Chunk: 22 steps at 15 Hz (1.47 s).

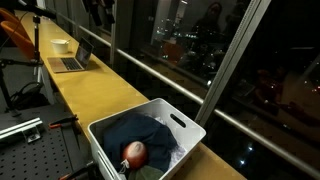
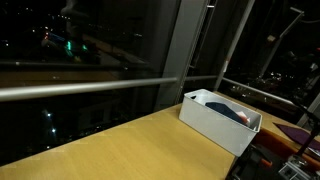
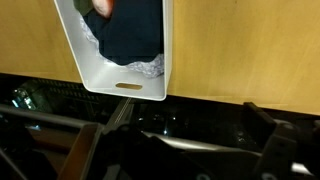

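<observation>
A white plastic bin (image 1: 104,148) stands on a long wooden counter (image 1: 100,92) by dark windows. It also shows in the other exterior view (image 2: 214,126) and in the wrist view (image 3: 100,84). In it lie a dark blue cloth (image 1: 135,130) (image 3: 135,30), a round red-orange object (image 1: 134,152) (image 3: 100,5) and some crumpled clear plastic (image 3: 148,68). My gripper (image 3: 185,140) shows in the wrist view and at the top of the first exterior view. Its dark fingers are spread wide, empty, over the window rail and apart from the bin's handle end.
A laptop (image 1: 72,60) and a pale bowl (image 1: 61,45) sit at the far end of the counter. A metal window rail (image 2: 90,88) runs along its edge. An orange chair (image 1: 14,34) and a perforated metal table (image 1: 35,150) stand beside the counter.
</observation>
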Motion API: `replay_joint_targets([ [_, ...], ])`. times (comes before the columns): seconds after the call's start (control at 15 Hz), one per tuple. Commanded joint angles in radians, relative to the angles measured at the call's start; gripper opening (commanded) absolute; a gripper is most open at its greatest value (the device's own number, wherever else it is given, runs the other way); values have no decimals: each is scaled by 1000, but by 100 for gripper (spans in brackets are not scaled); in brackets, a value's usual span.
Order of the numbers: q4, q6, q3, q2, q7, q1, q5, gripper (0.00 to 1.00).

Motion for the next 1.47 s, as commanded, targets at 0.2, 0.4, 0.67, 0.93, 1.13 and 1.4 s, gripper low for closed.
replay_joint_targets([
  [0.2, 54, 134, -102, 218, -39, -57, -33, 100],
  [0.4, 43, 200, -150, 298, -40, -98, -66, 100],
  [0.67, 51, 317, -224, 437, -69, -141, -80, 100],
  [0.93, 87, 425, -277, 603, -105, -153, -57, 100],
  [1.13, 137, 489, -291, 749, -116, -144, -37, 100],
  [1.4, 229, 517, -307, 943, -81, -126, -53, 100],
])
